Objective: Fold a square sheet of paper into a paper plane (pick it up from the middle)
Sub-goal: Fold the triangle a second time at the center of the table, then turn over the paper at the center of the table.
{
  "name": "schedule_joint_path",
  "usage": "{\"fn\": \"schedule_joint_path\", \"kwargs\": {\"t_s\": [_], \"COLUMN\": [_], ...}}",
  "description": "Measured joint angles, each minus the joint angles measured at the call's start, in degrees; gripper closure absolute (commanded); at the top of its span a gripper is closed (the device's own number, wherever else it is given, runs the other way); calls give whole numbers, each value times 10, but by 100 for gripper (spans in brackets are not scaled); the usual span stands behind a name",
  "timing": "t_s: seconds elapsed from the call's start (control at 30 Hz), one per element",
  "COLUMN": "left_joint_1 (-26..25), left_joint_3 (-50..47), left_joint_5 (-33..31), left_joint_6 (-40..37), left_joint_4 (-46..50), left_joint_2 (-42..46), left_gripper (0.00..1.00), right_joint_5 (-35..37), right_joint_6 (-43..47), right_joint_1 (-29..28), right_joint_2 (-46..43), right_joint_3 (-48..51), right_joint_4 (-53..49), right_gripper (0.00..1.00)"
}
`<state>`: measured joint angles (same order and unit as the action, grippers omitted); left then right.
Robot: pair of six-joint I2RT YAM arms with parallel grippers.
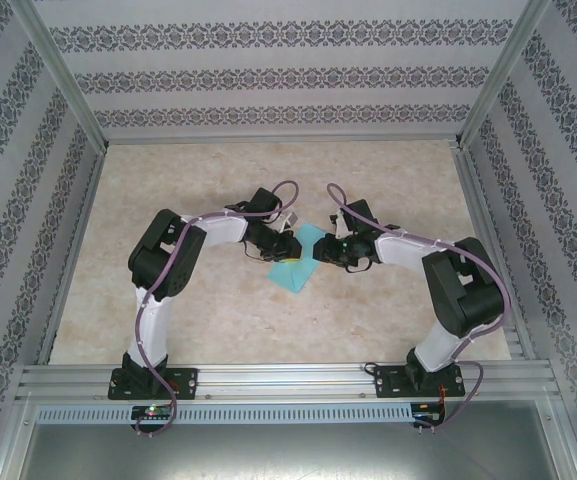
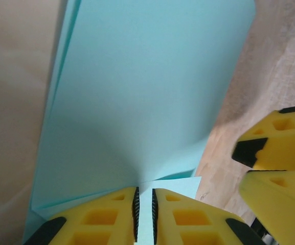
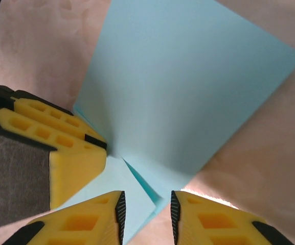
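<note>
- The square sheet of paper (image 1: 294,272) is seen lying about the middle of the bench (image 1: 388,320), light turquoise. It is no longer a single flat layer: in the left wrist view a second layer is shown along one edge, and in the right wrist view a lapped corner is shown at the near point.
- The sheet is met from either side by the two pincers, which stand close together at its near-centre edge.
- The left pincer (image 2: 144,198) is drawn almost together on the sheet. Only a thin strip of turquoise is left between its pads, but the paper lies below them and is not pinched there.
- The right pincer (image 3: 146,203) is set with its jaws apart, astride the sheet's folded corner. Bare space is seen only on the right side of the paper, so nothing is gripped by it.
- The step in hand is judged to be an early fold, with the lapped layers not yet held by the left pincer and the plane shape not yet formed.
- The next move is judged to need the fold line to be settled. The layers would have to be kept aligned under the left pincer while the folded edge is pressed or regripped from the right side.
- A slip of the thin paper between the pads could skew the crease.
</note>
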<state>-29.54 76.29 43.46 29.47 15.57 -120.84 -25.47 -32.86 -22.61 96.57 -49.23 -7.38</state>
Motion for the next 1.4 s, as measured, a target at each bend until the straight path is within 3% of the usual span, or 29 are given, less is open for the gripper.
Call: {"fn": "schedule_joint_path", "kwargs": {"t_s": [0.8,1.03,1.4], "left_joint_1": [1,11,24], "left_joint_3": [-24,-44,-55], "left_joint_5": [-28,-34,-31], "left_joint_6": [-19,-25,-33], "left_joint_4": [55,68,72], "left_joint_2": [70,93,118], "left_gripper": [70,62,57], "right_joint_5": [-86,-102,-123], "right_joint_6": [-21,-35,-75], "right_joint_1": [0,-13,-16], "right_joint_2": [32,32,-7], "right_joint_3": [1,11,40], "right_joint_4": [54,72,125], "right_gripper": [61,61,51]}}
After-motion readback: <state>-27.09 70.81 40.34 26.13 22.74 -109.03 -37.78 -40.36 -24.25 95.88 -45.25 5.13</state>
